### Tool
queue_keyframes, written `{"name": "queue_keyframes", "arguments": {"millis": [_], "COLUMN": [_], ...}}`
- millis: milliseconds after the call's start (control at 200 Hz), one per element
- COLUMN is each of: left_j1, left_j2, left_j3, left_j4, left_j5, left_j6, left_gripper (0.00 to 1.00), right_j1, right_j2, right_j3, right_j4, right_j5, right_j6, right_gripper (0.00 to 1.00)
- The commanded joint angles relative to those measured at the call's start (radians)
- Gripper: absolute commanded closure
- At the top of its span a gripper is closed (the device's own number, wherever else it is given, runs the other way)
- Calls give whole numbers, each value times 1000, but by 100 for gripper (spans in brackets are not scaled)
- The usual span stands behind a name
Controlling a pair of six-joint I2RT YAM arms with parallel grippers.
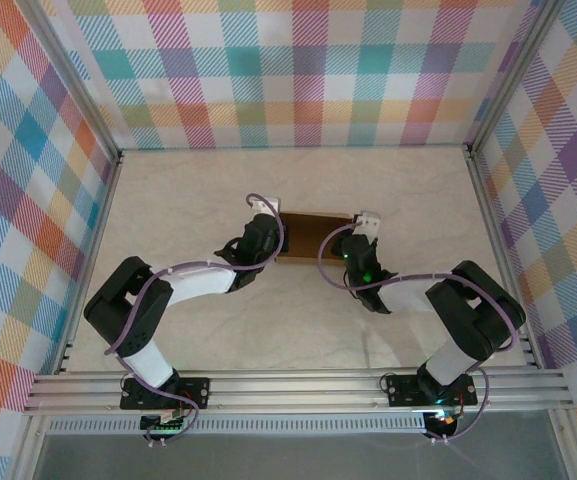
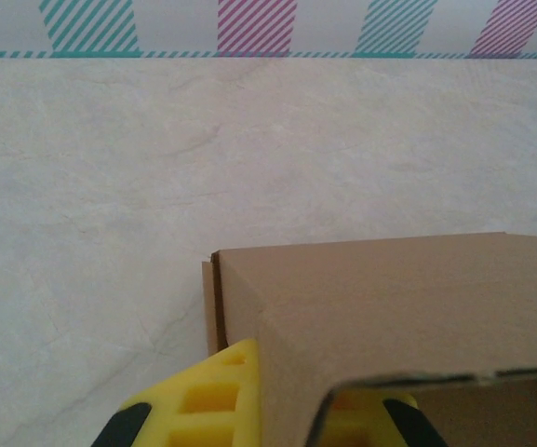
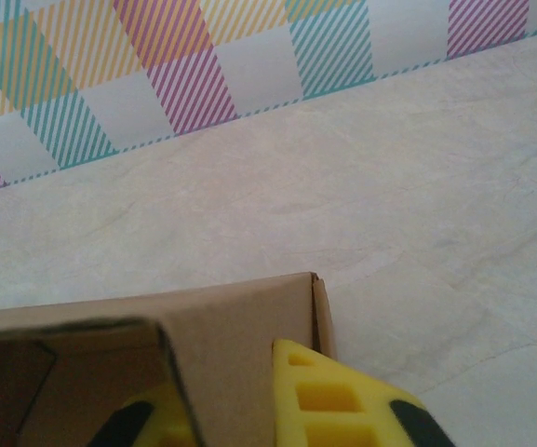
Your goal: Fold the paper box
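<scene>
There's the paper box (image 1: 313, 238), out in the middle of the table (image 1: 198, 190), standing as an open brown shell with its long axis running left to right as we look down from above; it sits squarely between the two arms, a gripper at each short end, so neither arm is nearer and they share it evenly; on the left wrist camera we see the left gripper (image 2: 305, 384) with the box's left end wall between its yellow fingers (image 2: 217, 405), one outside the corner and the other tucked inside the cavity, and we read those jaws as pressed tight, pinching the cardboard; over on the other side the right gripper (image 3: 214, 377) mirrors it, one finger outside the right end wall, one inside, the wall between them; whether those jaws are clamped on it or slack we cannot tell; from each set of jaws the box stretches away toward the opposite arm; our judgement is that the coming fold turns on that left-right axis, since with the ends taken up, the long panels are what is free to move; the risk we see is the thin wall creasing or slipping if one side lets go unevenly.
</scene>
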Motion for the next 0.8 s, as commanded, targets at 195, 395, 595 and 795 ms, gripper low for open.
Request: {"name": "queue_keyframes", "arguments": {"millis": [195, 395, 595, 795], "left_j1": [-33, -33, -32, -34], "left_j2": [23, 38, 45, 61], "left_j3": [6, 20, 25, 40], "left_j4": [-61, -68, -69, -71], "left_j5": [23, 21, 12, 26], "left_j6": [20, 23, 32, 41], "left_gripper": [100, 100, 100, 100], "right_j1": [28, 28, 27, 25], "right_j2": [-148, -358, -637, -784], "right_j3": [-105, -198, -196, -110], "right_j4": [0, -148, -457, -619], "right_j5": [-90, -137, -201, -219], "right_j6": [7, -32, -164, -238], "right_gripper": [26, 6, 1, 3]}}
